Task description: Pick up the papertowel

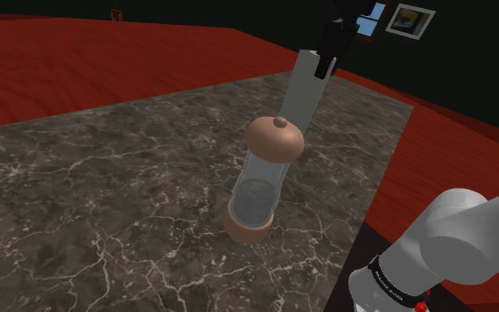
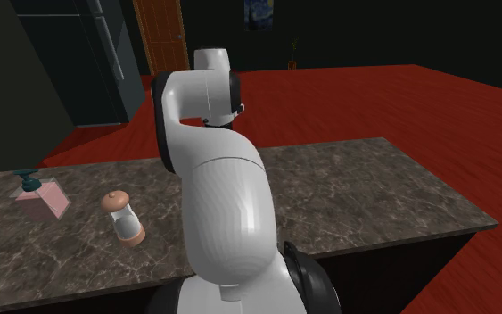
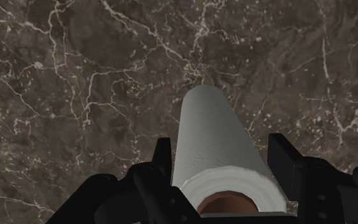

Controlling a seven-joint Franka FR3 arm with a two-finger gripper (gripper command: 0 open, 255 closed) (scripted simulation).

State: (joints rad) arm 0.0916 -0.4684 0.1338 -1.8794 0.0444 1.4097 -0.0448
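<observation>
White, with a brown core showing at its near end, the paper towel roll (image 3: 214, 143) sits squarely between my jaws. In the wrist view a black finger (image 3: 163, 159) stands off each flank, so I read them as open around the roll near its top. Its long axis runs straight away from the hand, down toward the dark marbled bench (image 1: 105, 204). In the shoulder view it stands upright, leaning a touch, toward the bench's far side.

I cannot tell whether its foot is off the stone, because a clear jar (image 1: 261, 182) with a tan cap and base stands in front and hides it. What the jar holds I cannot make out. In the second exterior view a pink container (image 2: 44, 201) with a teal top stands near the jar, its contents hidden.

My judgement is that closing the jaws, then a straight pull upward along the roll's axis suits, keeping clear of the jar's cap.
</observation>
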